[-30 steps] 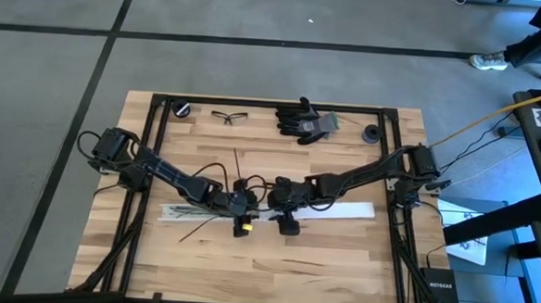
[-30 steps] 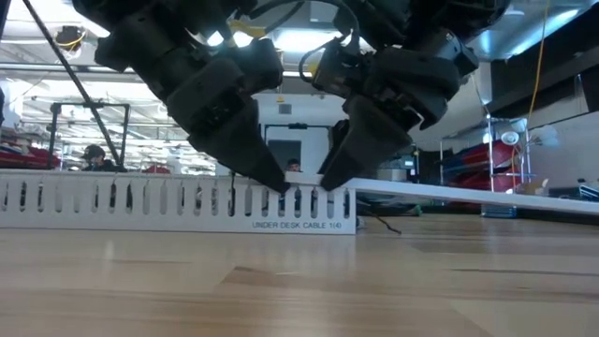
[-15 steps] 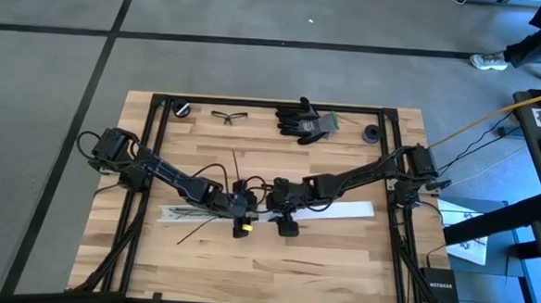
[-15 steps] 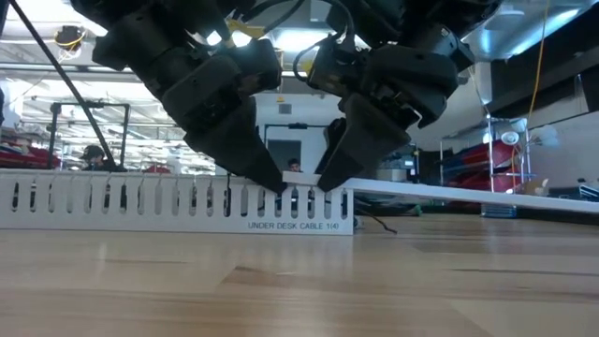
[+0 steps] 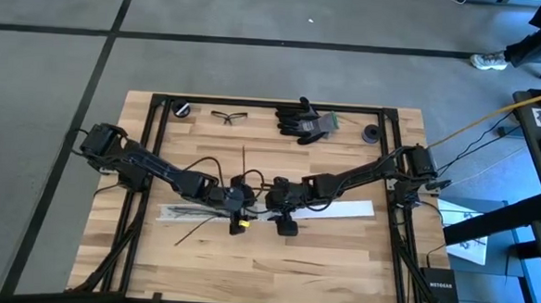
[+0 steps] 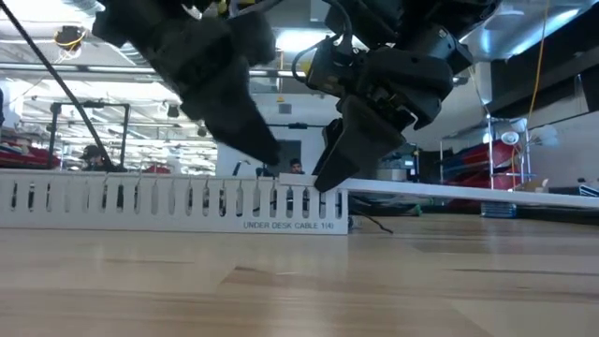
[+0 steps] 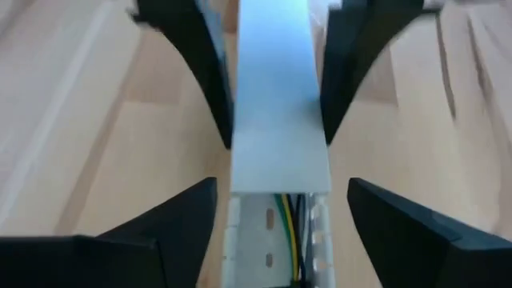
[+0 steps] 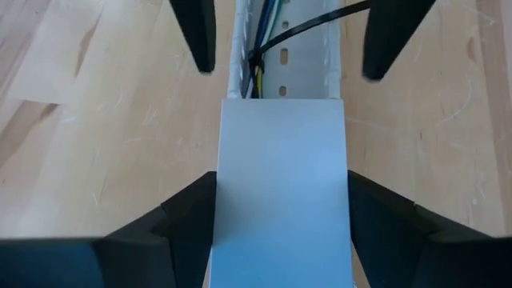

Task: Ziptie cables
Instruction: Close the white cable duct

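**Two grippers meeting over the white rail**

Both arms are reaching to the middle of the desk (image 5: 339,257). The left gripper (image 5: 234,198) is hanging with its fingers (image 7: 180,220) spread wide on either side of the slotted rail (image 6: 168,201), gripping nothing. The right gripper (image 5: 277,196) is holding the flat white cover (image 8: 282,188), fingers (image 8: 180,220) against both edges. The cables (image 8: 260,36) are lying inside the rail's channel.
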